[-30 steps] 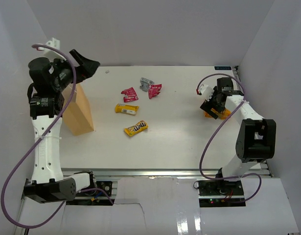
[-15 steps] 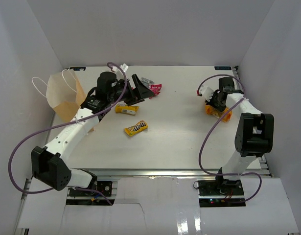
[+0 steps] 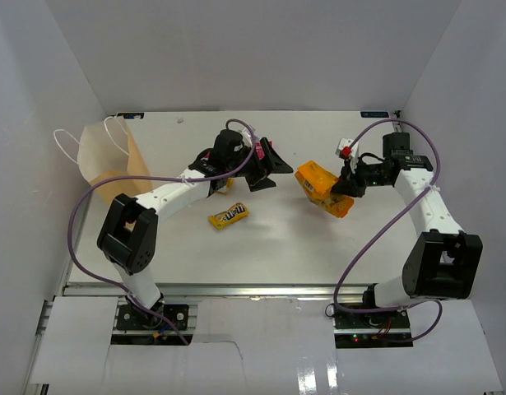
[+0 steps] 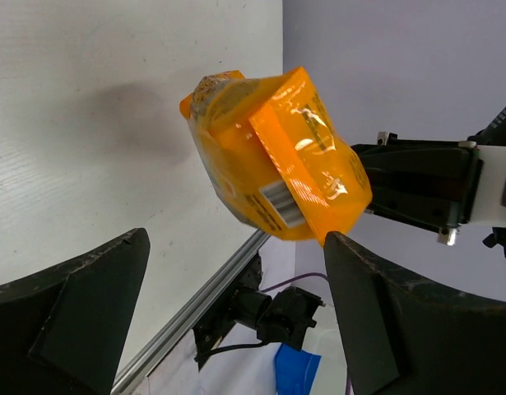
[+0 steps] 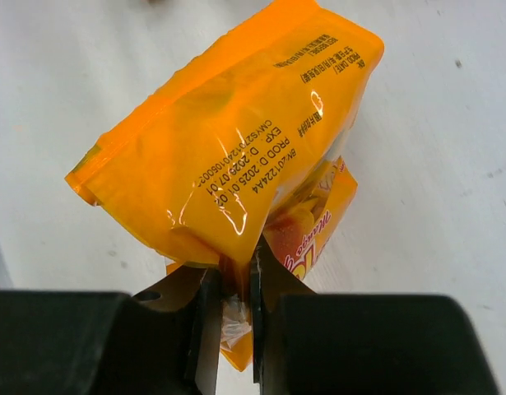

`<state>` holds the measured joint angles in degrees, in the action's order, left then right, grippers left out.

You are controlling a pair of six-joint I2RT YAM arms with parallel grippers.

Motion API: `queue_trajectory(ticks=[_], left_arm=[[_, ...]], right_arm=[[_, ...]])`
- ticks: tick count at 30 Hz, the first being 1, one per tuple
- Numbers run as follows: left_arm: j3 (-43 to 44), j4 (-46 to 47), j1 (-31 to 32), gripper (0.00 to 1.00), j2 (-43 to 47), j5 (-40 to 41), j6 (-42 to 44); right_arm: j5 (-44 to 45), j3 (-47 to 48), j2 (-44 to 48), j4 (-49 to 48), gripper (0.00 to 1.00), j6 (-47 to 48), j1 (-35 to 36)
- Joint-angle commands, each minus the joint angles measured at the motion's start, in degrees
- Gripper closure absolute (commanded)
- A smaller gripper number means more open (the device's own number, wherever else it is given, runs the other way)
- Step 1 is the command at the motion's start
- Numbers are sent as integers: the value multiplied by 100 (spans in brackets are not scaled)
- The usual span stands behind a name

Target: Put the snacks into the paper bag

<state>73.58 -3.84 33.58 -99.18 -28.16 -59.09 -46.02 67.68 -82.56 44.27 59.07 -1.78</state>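
Observation:
My right gripper [image 3: 343,186] is shut on the middle of an orange pouch [image 3: 319,188] and holds it off the table, right of centre. In the right wrist view the pouch [image 5: 228,148] fills the frame above the gripper [image 5: 232,296], its middle pinched between the jaws. My left gripper [image 3: 269,169] is open beside the pouch, pointing at it. The left wrist view has the pouch [image 4: 277,156] hanging ahead of that gripper [image 4: 236,321], not touching it. The paper bag [image 3: 109,160] stands at the far left. A yellow packet [image 3: 228,216] lies mid-table.
Small red wrappers [image 3: 257,149] lie at the back, partly hidden by the left arm. Another yellow packet [image 3: 221,187] peeks out under that arm. White walls close the table on three sides. The metal rail [image 3: 253,288] runs along the front edge.
The right gripper closed on the orange pouch and carried it up and left toward the centre. The left arm swung from over the paper bag to the middle, staying open.

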Motion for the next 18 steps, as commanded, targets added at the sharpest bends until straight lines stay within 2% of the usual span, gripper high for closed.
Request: queue_trajectory(ticks=[1, 4, 16, 17, 18], left_arm=[[358, 269, 131, 2, 13, -216, -278], [376, 340, 166, 2, -84, -277, -375], [51, 735, 245, 2, -164, -172, -919], [-27, 761, 245, 3, -137, -137, -946], [-72, 788, 245, 11, -111, -137, -955]], right_arm=[[-1585, 429, 206, 81, 92, -194, 37], [-1735, 500, 232, 91, 92, -299, 169], [-1682, 404, 381, -858, 92, -1379, 986], [-1682, 413, 381, -946, 92, -1415, 995], [-1682, 430, 381, -973, 92, -1442, 1013]])
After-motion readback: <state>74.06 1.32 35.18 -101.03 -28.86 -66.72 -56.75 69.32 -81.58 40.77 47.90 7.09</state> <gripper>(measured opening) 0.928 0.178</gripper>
